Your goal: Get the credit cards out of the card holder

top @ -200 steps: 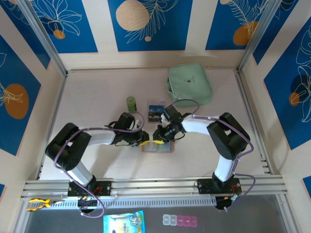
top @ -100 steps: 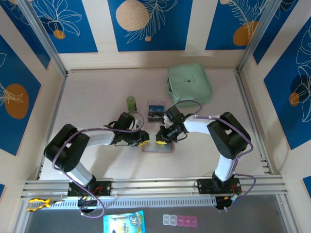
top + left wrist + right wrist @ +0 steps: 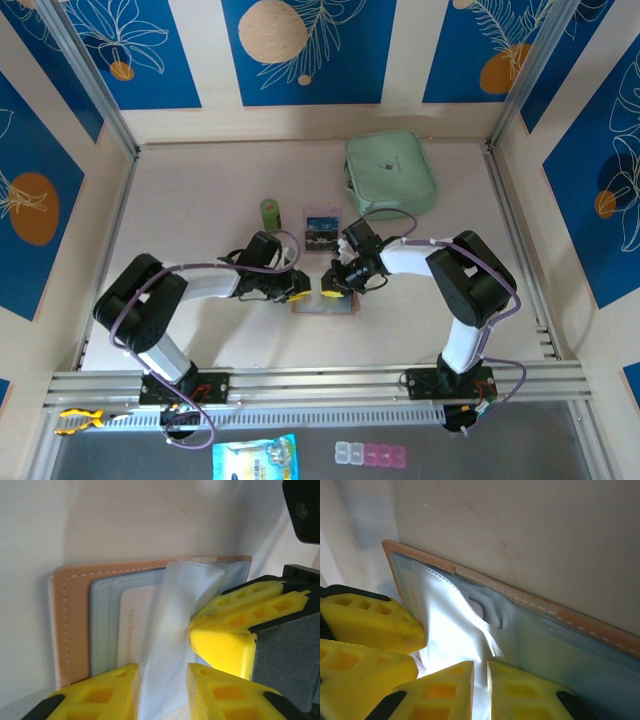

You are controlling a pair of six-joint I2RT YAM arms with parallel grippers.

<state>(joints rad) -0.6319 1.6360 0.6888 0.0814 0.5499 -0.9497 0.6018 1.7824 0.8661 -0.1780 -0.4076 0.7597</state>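
**Left wrist view: one pinch on soft film, none on a card**

The small tan-pink leather bifold card holder (image 3: 65, 630) lies open and flat on the pale table top (image 3: 200, 200), between the two arms. A clear-grey plastic pocket sleeve (image 3: 172, 610) stands up from it in a ridge. The left gripper (image 3: 164, 672) is part open around that sleeve. The right gripper (image 3: 480, 667) is nipped tight on the same sleeve just beside it. Their yellow fingers (image 3: 100, 692) crowd together, and I cannot tell whether they touch. A pale thin plastic credit card (image 3: 131, 630) with dark print sits tucked in a pocket beneath the sleeve, held by neither tool.

The main risk, as I judge it, is that any pull now moves film, not card. The only grip is on flexible sleeve, so lifting could stretch or tear it at the stitching. It could also carry the whole holder off the table, since nothing pins the leather down. If the right arm draws away, the sleeve alone takes the load. The film could slip from the pinch and flop over the pocket mouth. With the fingers so close, a small sideways move could knock one gripper against the other. Squeezing the pocket might also push the card deeper.
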